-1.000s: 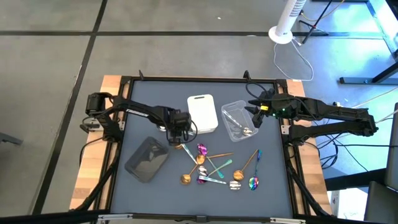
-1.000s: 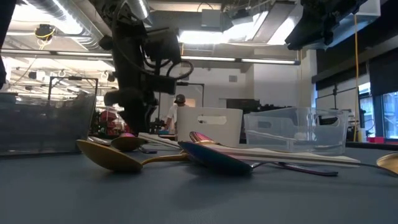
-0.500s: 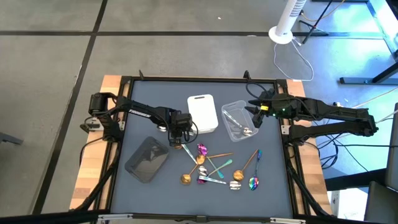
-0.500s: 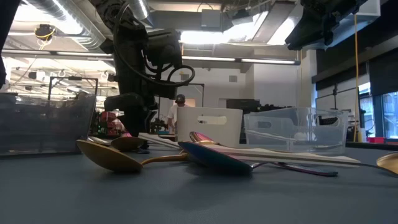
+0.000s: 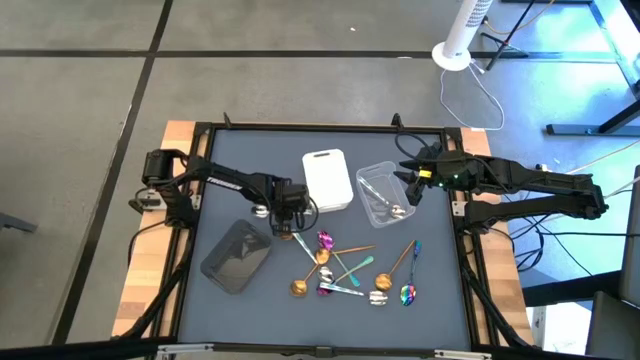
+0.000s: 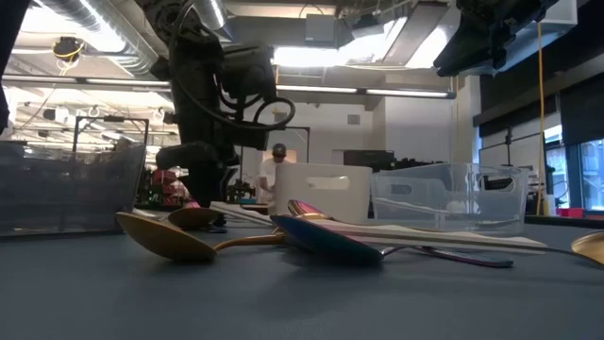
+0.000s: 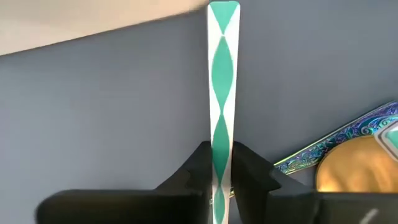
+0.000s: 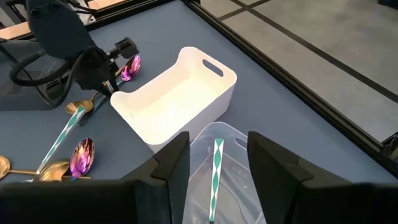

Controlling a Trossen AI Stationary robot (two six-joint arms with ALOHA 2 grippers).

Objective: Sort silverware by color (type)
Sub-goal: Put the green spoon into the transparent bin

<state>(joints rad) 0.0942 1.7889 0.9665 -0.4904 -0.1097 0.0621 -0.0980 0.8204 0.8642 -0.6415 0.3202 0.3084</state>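
Note:
The silverware (image 5: 340, 270) lies scattered on the grey mat near the table's front: gold, silver and purple-teal spoons and forks. One piece has a teal-and-white patterned handle (image 7: 221, 81), which lies flat on the mat. My left gripper (image 7: 219, 171) stands over it at the pile's far left (image 5: 286, 226), shut on that handle. My right gripper (image 8: 214, 155) hangs open above the clear tray (image 5: 385, 195), holding nothing. Another teal-and-white piece (image 8: 216, 168) lies inside that tray. My left gripper pinches the teal-and-white handle (image 7: 219, 163) by its two long edges, one dark finger (image 7: 198, 167) on each side. The fingers come steeply from above and lie across the handle. The handle reaches away from them flat along the mat.
A white tray (image 5: 325, 180) stands at the table's far middle, next to the clear one. A dark grey tray (image 5: 237, 255) lies at the near left. A gold spoon (image 6: 175, 241) and a purple-teal one (image 6: 326, 241) lie nearest the front edge. A person (image 6: 276, 165) stands in the room behind.

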